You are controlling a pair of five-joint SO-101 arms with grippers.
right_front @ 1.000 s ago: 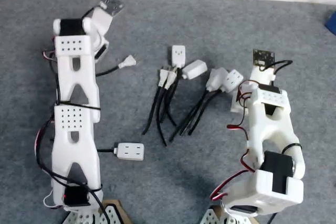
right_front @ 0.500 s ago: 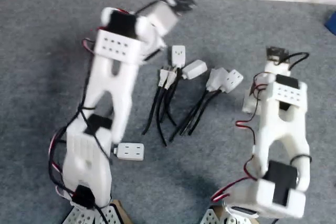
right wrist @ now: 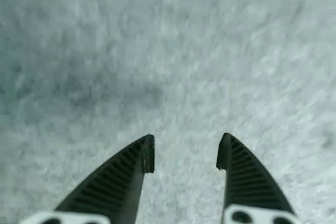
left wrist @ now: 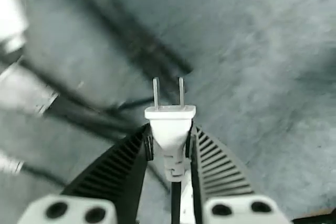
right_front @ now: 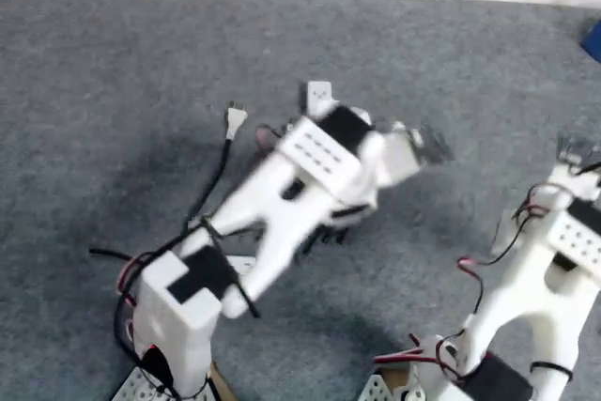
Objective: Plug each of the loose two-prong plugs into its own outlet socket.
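Clamped between the ribbed black fingers (left wrist: 126, 161) of the left gripper (left wrist: 169, 139): a white plastic two-prong plug (left wrist: 169, 124), held by both sides of its body, two metal prongs pointing straight away from the wrist, thin black cable (left wrist: 174, 203) trailing back between the fingers. Jaws closed only as far as the plug's width allows. Beyond the prongs, grey carpet (left wrist: 252, 35) and a smeared tangle of black cords (left wrist: 131, 45), with blurred white shapes (left wrist: 23, 95) at one side, too indistinct to tell as plugs or sockets. From the high view, left arm (right_front: 282, 190) stretched slantwise from its base at the near edge across the middle of the carpet, lying over some of the cords, its far end near the right arm (right_front: 554, 269). Impossible to tell from there whether the held plug touches the carpet. Just beside the left arm's upper link, on the far side, a white square outlet socket (right_front: 319, 94) lying face up. Well apart from the held plug, out on open carpet, a second white two-prong plug (right_front: 235, 120), loose, its own black lead (right_front: 214, 176) curving back toward the left arm's base. Right gripper (right wrist: 185, 153) partly open, nothing between the two black fingertips, carpet beneath. At the far right edge, a corner of a blue object (right_front: 593, 40).
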